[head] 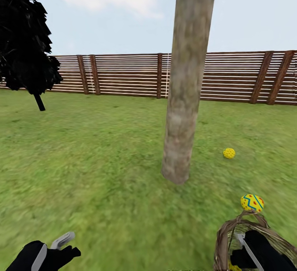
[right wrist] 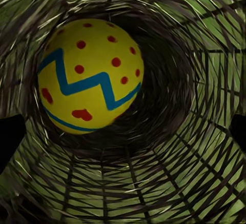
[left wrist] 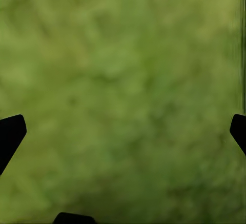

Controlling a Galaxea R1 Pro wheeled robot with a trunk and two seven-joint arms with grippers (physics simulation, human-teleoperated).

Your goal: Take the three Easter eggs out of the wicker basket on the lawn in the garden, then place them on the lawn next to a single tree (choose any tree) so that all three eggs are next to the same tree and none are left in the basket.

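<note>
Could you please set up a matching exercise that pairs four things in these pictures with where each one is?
Things:
1. egg with the zigzag band
2. far egg
3. left gripper
4. black tree

Places:
A. open over bare grass
B. on the lawn beyond the pale trunk
C. inside the wicker basket
D. by the fence, at the head view's left

Pairs: 1-C, 2-B, 3-A, 4-D

Small all-black tree (head: 25, 39) before a brown slatted fence (head: 123, 74), pale cloudy sky (head: 103, 10) above.
</note>
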